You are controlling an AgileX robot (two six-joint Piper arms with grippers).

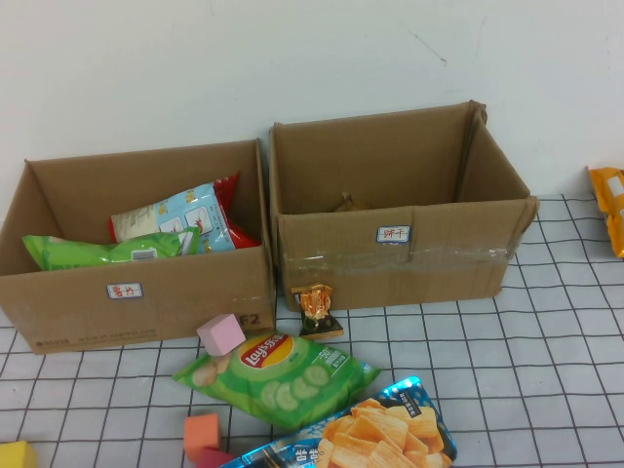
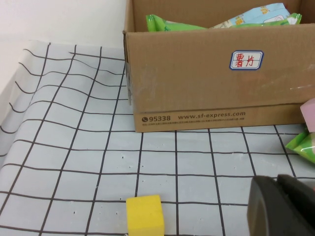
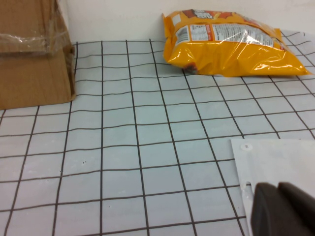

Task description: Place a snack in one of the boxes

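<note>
the green lay's chip bag [image 1: 277, 375] lies flat on the gridded surface [image 1: 546, 370] before the left box [image 1: 146, 292], long axis running left-near to right-far, while left gripper [image 2: 283, 206] and right gripper [image 3: 283, 209] hover low, jaws shut and empty.

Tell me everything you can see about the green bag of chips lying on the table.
The green chip bag is a glossy, puffed packet, sealed, lying flat with its red and yellow logo and printed cucumber slices facing up. It rests on the grid cloth before the left box. A pink block touches its corner; another bag overlaps its near edge.
</note>
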